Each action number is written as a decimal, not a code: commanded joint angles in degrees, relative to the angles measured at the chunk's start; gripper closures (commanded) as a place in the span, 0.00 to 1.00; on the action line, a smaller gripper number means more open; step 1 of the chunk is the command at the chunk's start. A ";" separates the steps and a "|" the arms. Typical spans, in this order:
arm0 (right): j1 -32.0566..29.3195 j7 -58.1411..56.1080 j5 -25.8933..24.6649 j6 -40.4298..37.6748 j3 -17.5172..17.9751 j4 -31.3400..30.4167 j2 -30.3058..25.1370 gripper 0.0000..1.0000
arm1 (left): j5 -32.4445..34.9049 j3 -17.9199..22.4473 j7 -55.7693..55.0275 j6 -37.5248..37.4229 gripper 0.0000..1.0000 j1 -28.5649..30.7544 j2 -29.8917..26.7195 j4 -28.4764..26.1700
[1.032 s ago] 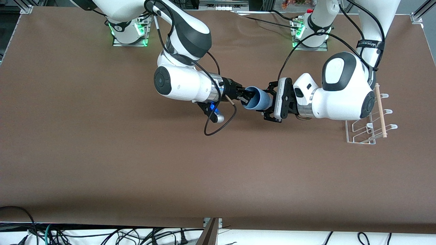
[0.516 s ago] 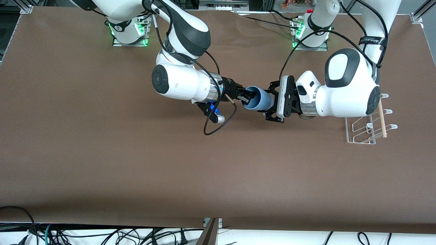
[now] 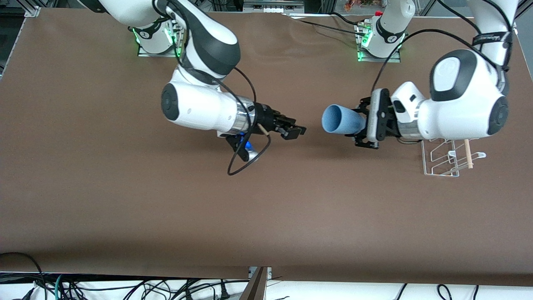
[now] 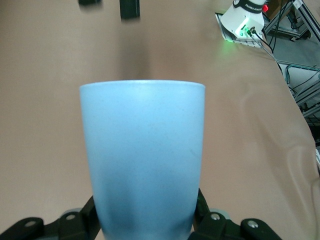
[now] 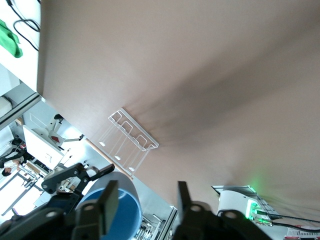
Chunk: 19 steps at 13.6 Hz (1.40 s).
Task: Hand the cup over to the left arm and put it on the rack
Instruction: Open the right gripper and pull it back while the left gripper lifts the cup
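Observation:
The light-blue cup (image 3: 342, 120) lies sideways in the air, held at its base by my left gripper (image 3: 361, 122), mouth toward the right arm. In the left wrist view the cup (image 4: 145, 150) fills the middle, with the black fingers (image 4: 85, 220) pressed on both sides. My right gripper (image 3: 295, 131) is open and empty over the table's middle, a short gap from the cup's mouth. In the right wrist view its fingers (image 5: 107, 200) stand apart, with the cup (image 5: 124, 212) farther off. The white wire rack (image 3: 441, 160) with its wooden dowel (image 3: 467, 153) stands at the left arm's end, partly under the left wrist.
The brown table (image 3: 266, 208) is bare nearer the front camera. A black cable loop (image 3: 245, 156) hangs under the right wrist. The rack also shows in the right wrist view (image 5: 131, 142). Both arm bases stand along the table's back edge.
My right gripper let go of the cup and drew back toward the right arm's end. My left gripper carried the cup away toward the rack.

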 commanded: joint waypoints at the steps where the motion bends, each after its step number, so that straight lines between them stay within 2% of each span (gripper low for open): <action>1: -3.23 -1.85 -0.36 -4.98 0.18 -1.33 -2.54 0.02 | 8.49 0.08 -0.80 -3.22 1.00 0.08 -0.81 2.90; 4: -11.30 -6.67 -0.27 -16.21 0.10 -1.25 -5.35 0.01 | 22.72 0.17 -7.04 -8.14 1.00 0.43 -0.81 6.94; 6: -19.02 -11.49 -1.06 -26.40 0.01 -1.24 -7.28 0.01 | 35.01 -0.01 -10.11 -9.73 1.00 0.35 -0.89 7.04; 9: -26.69 -20.37 -6.84 -33.91 0.01 -1.33 -9.22 0.01 | 51.10 -0.27 -13.63 -12.35 1.00 -0.35 -0.46 7.04; 12: -30.22 -25.40 -15.45 -37.25 -0.17 -1.33 -11.06 0.01 | 67.46 -0.71 -18.72 -14.82 1.00 -1.06 0.77 6.16; 15: -30.40 -28.48 -25.91 -37.70 -0.70 -1.42 -13.09 0.01 | 81.63 -0.71 -23.11 -22.97 1.00 -3.07 4.90 5.55; 16: -30.40 -28.49 -28.03 -37.70 -0.78 -1.51 -13.35 0.01 | 84.71 -0.71 -27.05 -25.44 1.00 -3.34 5.08 4.15; 19: -30.40 -30.75 -33.66 -39.10 -0.78 -2.21 -14.32 0.01 | 91.66 -0.89 -38.65 -26.35 1.00 -3.61 2.90 -6.20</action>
